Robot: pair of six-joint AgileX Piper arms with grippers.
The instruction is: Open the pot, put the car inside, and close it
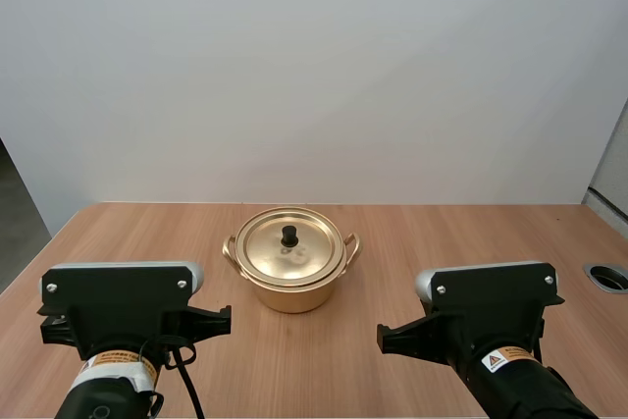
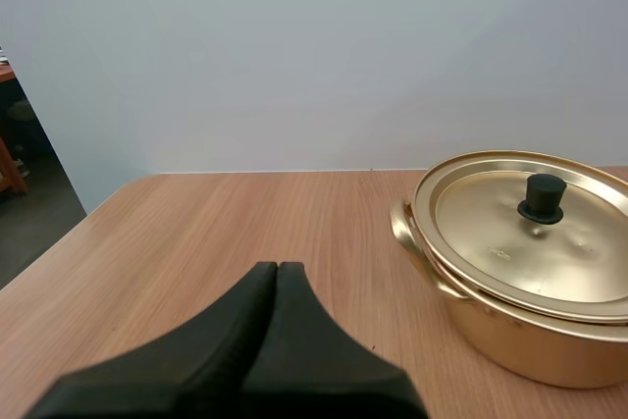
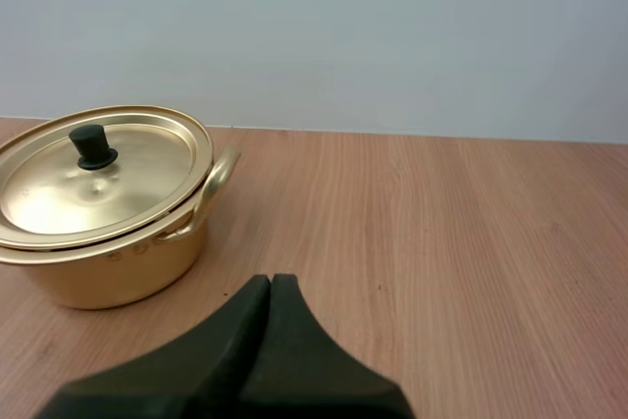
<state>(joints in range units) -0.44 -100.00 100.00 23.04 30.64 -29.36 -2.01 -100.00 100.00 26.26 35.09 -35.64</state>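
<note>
We find the pot [image 1: 291, 293], the lid [image 1: 270, 250] on it, on the desk [image 1: 461, 233], ahead of and between our left pincer [image 2: 278, 268] and right pincer [image 3: 271, 280].

Wooden table [image 1: 128, 233] with round grommet [image 1: 609, 276]

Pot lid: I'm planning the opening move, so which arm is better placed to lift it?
Left, probably, though narrowly. The lid is on the pot, which sits slightly nearer the left claw than the right claw. Both claws are shut on nothing, so either must open before taking the knob.

pot [image 1: 291, 287]: glossy gold metal | knob [image 1: 290, 235]: matt black | table [image 1: 442, 233]: smooth wood grain
</note>
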